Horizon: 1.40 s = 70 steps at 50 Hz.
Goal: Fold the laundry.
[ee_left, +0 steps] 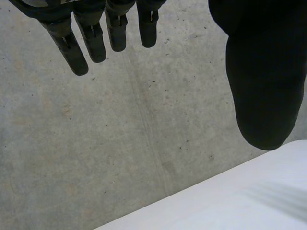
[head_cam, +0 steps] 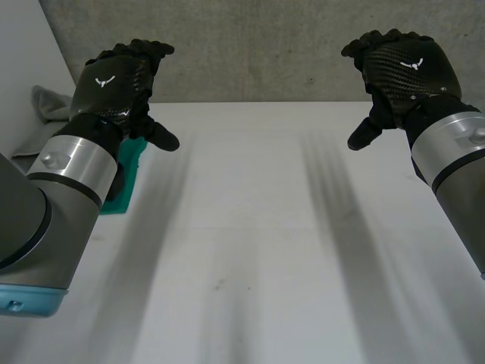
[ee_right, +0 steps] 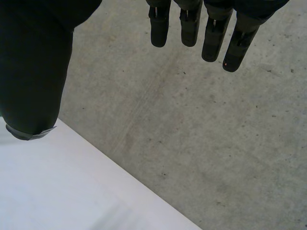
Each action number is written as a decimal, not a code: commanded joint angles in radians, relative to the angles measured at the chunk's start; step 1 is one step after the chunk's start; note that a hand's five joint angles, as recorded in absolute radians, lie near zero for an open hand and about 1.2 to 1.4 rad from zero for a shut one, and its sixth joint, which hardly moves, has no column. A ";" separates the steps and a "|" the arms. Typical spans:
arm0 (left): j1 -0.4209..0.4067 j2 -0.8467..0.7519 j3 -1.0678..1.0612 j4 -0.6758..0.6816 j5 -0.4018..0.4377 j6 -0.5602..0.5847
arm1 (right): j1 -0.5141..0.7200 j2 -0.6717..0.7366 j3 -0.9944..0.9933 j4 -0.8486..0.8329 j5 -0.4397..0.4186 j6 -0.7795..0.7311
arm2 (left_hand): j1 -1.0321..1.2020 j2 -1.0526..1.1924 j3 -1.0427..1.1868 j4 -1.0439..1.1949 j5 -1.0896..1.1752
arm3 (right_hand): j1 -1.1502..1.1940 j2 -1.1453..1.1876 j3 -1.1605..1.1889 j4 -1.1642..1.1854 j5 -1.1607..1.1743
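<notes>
Near the left hand [head_cam: 114,83], teal cloth [head_cam: 129,182] lies clear of its spread fingers [ee_left: 76,52]; right hand [head_cam: 405,68] spread too.

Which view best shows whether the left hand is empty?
Left wrist view: the left hand has straight fingers, thumb apart, nothing between them. The head view gives its back, raised above the table. The right wrist view looks along the right hand.

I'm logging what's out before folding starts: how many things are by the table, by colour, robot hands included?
Teal item, beside the left arm: 1
Grey cloth, at the table's far left edge: 1
Black hands, both open and holding nothing: 2 (left hand, right hand)
Total: 4
</notes>
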 commanded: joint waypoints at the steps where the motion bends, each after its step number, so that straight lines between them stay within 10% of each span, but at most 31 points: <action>1: 0.003 -0.027 0.010 0.029 0.003 0.003 | 0.003 0.003 0.003 0.000 -0.001 -0.001 | -0.030 -0.031 -0.034 -0.028 -0.045 | -0.022 -0.044 -0.038 -0.058 -0.066; 10: 0.110 -0.208 0.107 0.089 0.103 0.118 | 0.006 0.009 0.003 0.000 -0.004 -0.001 | -0.018 -0.018 -0.021 -0.015 -0.033 | -0.022 -0.044 -0.038 -0.058 -0.066; 23: 0.390 -0.772 0.577 0.089 0.163 0.575 | 0.011 0.031 0.003 0.000 -0.010 -0.021 | 0.056 0.055 0.052 0.058 0.041 | -0.022 -0.044 -0.038 -0.058 -0.066; 30: 0.441 -0.934 0.730 0.083 0.195 0.603 | 0.011 0.032 0.005 -0.001 -0.010 -0.037 | 0.123 0.123 0.119 0.125 0.108 | -0.022 -0.044 -0.038 -0.058 -0.066; 42: 0.463 -1.050 0.883 0.091 0.184 0.615 | 0.009 0.049 0.002 -0.001 -0.012 -0.047 | 1.192 1.191 1.188 1.194 1.177 | -0.022 -0.044 -0.038 -0.058 -0.066; 53: 0.229 -0.563 0.488 0.295 0.049 0.509 | 0.002 0.049 -0.007 0.000 -0.009 -0.064 | 1.192 1.191 1.188 1.194 1.177 | -0.022 -0.044 -0.038 -0.058 -0.066; 66: -0.236 -0.291 0.112 0.167 0.182 0.112 | -0.050 0.032 -0.029 0.000 -0.003 -0.060 | 1.192 1.191 1.188 1.194 1.177 | -0.022 -0.044 -0.038 -0.058 -0.066; 70: -0.321 -0.340 0.109 0.146 0.235 0.095 | -0.063 0.031 -0.030 0.002 -0.004 -0.061 | 0.047 0.046 0.043 0.049 0.032 | -0.022 -0.044 -0.038 -0.058 -0.066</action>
